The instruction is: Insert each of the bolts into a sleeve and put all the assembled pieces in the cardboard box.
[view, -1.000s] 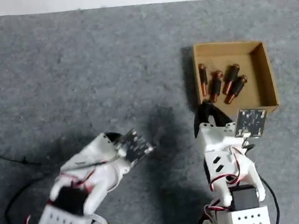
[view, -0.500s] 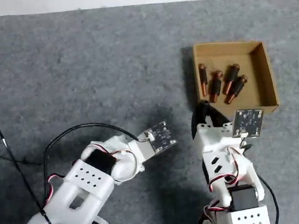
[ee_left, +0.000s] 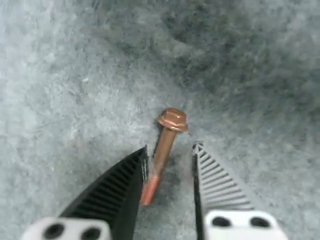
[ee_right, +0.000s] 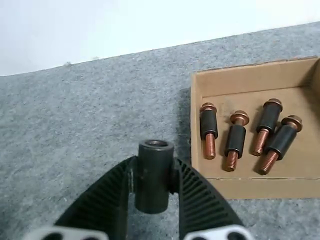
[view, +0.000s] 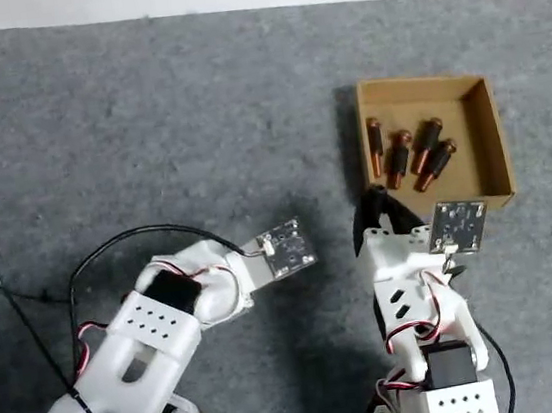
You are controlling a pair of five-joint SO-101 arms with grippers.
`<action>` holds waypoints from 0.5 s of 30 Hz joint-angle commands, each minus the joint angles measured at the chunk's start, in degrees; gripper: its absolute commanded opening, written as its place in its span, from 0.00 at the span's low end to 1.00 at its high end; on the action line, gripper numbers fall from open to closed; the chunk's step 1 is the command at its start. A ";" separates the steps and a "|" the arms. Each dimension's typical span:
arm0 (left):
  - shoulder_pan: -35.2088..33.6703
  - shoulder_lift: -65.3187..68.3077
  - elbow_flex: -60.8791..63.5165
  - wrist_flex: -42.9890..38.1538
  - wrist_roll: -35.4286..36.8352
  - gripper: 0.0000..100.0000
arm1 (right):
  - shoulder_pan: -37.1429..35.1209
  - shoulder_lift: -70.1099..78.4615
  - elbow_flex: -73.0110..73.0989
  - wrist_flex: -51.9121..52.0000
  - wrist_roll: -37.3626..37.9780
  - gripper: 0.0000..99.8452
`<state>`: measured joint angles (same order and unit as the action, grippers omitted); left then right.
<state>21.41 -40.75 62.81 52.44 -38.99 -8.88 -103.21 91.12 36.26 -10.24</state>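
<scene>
Left gripper point(ee_left: 170, 149): jaws apart, straddling copper bolt point(ee_left: 165, 142) that lay on grey mat point(ee_left: 75, 75); shank closer to one finger, head pointed away from gripper. Right gripper point(ee_right: 154, 167): jaws clamped on black sleeve point(ee_right: 155, 150), sleeve upright, bore up, just short of box point(ee_right: 250, 77). Farther off, box held four pieces point(ee_right: 236, 135), bolts in sleeves, side by side, heads toward far wall.
</scene>
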 commanded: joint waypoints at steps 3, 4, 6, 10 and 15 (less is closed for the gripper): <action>-0.13 0.84 -0.31 -1.49 -5.01 0.15 | -0.66 -1.45 -0.48 -2.15 0.62 0.00; -0.22 1.27 0.31 -2.73 -5.63 0.15 | -0.66 -1.45 -0.48 -2.15 0.62 0.00; -0.31 3.74 1.19 -5.80 -6.07 0.15 | -0.66 -1.36 -0.48 -2.15 0.62 0.00; -0.31 13.23 0.13 -10.81 -7.12 0.15 | -0.66 -1.27 -0.40 -2.15 0.62 0.00; -0.48 23.08 -6.46 -9.67 -6.86 0.15 | -0.66 -1.19 -0.40 -2.15 0.62 0.00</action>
<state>20.97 -23.43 62.37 41.89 -45.93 -8.88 -103.21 91.12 36.26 -10.24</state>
